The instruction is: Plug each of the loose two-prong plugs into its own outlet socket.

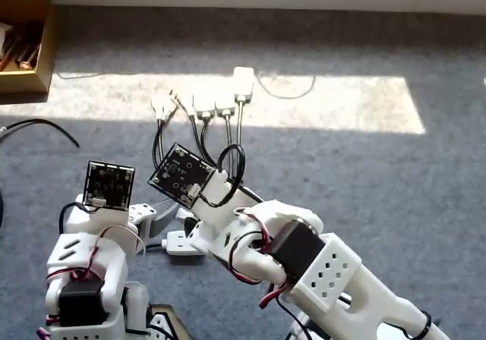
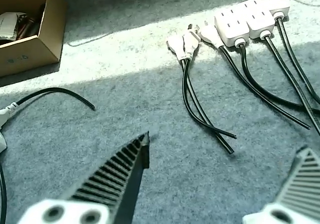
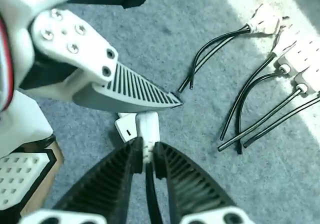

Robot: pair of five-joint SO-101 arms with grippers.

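- The grey carpet covered the floor, with a bright band of sunlight across it.
- The right arm lay low over the carpet. Its gripper was pressed together on a white plug, and the black cord of this plug ran back between the fingers.
- The left arm stood just beside the right one. The left gripper was spread wide above the carpet with nothing inside.
- A cardboard box stood at the side, well apart from the cords.
- Three white outlet sockets lay in a row in the sunlight, each with a black cord.
- Two loose plugs lay together near the sockets, touching each other and well apart from the pinched plug.
- A third plug lay against the nearest socket. I could not tell if it was pushed in.
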